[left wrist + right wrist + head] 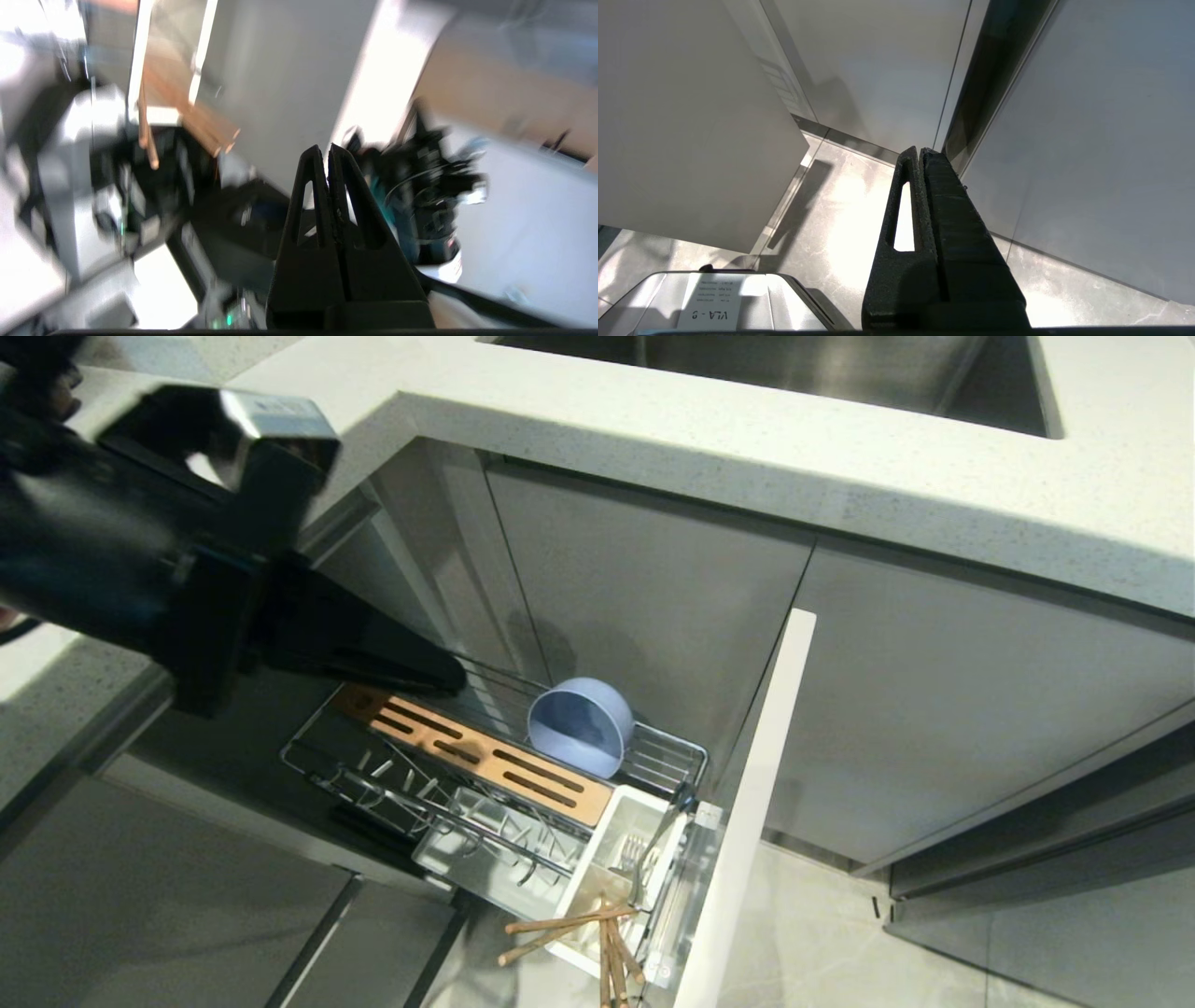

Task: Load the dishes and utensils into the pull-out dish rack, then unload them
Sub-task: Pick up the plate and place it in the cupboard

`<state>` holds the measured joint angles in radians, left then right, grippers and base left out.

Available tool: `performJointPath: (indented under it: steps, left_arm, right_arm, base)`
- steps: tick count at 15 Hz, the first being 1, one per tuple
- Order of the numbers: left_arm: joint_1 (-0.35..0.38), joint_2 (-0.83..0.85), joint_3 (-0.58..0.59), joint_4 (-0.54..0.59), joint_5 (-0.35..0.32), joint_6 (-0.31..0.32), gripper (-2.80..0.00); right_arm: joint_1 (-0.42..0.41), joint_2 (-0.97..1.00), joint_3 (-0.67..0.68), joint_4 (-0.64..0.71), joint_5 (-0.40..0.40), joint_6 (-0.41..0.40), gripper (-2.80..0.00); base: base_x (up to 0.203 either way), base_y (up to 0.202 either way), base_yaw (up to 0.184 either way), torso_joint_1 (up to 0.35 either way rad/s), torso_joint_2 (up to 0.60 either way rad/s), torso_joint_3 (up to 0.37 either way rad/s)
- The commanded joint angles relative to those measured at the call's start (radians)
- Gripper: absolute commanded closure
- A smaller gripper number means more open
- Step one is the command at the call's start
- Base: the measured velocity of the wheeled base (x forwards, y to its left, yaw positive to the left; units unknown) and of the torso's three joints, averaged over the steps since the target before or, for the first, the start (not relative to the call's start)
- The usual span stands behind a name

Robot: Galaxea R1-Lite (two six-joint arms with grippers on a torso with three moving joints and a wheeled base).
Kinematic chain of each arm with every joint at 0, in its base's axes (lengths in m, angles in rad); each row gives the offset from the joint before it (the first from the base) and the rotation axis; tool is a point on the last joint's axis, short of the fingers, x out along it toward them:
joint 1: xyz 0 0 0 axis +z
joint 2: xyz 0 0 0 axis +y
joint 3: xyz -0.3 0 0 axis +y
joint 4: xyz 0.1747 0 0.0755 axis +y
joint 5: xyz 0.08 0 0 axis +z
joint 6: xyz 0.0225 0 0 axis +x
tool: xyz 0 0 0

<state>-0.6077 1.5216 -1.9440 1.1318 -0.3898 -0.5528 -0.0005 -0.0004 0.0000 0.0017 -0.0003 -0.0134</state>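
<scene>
Head view: the black left arm reaches in from the upper left, above the countertop edge point(653, 439). The left gripper point(453, 677) points down and to the right, its tip over the back corner of the pull-out dish rack point(672, 756), near the end of the slotted wooden strip point(476, 756). Its two fingers are pressed together with nothing between them. The rack stands pulled out from the cabinet, its pale door front point(747, 803) at the near end. A pale-blue bowl point(581, 726) stands on its edge in the wire basket behind the wooden strip, its hollow facing the camera. The plate prongs in front of the strip hold nothing. The white cutlery cup point(611, 859) holds a silver fork point(639, 859) and wooden chopsticks point(579, 929), which splay out over the cup's near rim. The pink plate is not in view.

Left wrist view: the picture is heavily blurred. The left gripper point(329, 156) shows its fingers meeting at the tips, gripping nothing. Behind it are blurred shapes that cannot be told apart.

Right wrist view: the right gripper point(920, 156) points at the grey floor point(840, 210) beside pale cabinet panels point(878, 56). Its fingers are closed flat against each other, empty.
</scene>
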Motion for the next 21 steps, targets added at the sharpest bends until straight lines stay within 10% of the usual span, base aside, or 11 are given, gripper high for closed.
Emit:
performJointPath:
  steps: [1, 10, 15, 18, 19, 21]
  left_arm:
    - [0.032, -0.162, 0.000, -0.019, 0.003, 0.005, 0.00]
    - [0.667, -0.447, -0.001, -0.124, 0.004, 0.314, 0.00]
    - [0.709, -0.426, 0.041, -0.181, 0.477, 0.401, 0.00]
    - [0.709, -0.356, 0.078, -0.208, 0.591, 0.438, 0.00]
    - [0.706, -0.345, 0.081, -0.206, 0.599, 0.451, -2.80]
    - [0.697, -0.332, 0.085, -0.207, 0.598, 0.453, -2.80]
  right_arm:
    - [-0.001, 0.000, 0.000, 0.000, 0.000, 0.000, 0.00]
    - [0.001, 0.000, 0.000, 0.000, -0.001, 0.000, 0.00]
    - [0.001, 0.000, 0.000, 0.000, 0.000, 0.000, 0.00]
    - [0.001, 0.000, 0.000, 0.000, 0.000, 0.000, 0.00]
    - [0.000, 0.000, 0.000, 0.000, -0.001, 0.000, 0.00]
    - [0.000, 0.000, 0.000, 0.000, 0.000, 0.000, 0.00]
  base:
    - [0.000, 0.000, 0.000, 0.000, 0.00, 0.000]
    - [0.000, 0.000, 0.000, 0.000, 0.00, 0.000]
    - [0.000, 0.000, 0.000, 0.000, 0.00, 0.000]
    - [0.000, 0.000, 0.000, 0.000, 0.00, 0.000]
    - [0.000, 0.000, 0.000, 0.000, 0.00, 0.000]
    - [0.000, 0.000, 0.000, 0.000, 0.00, 0.000]
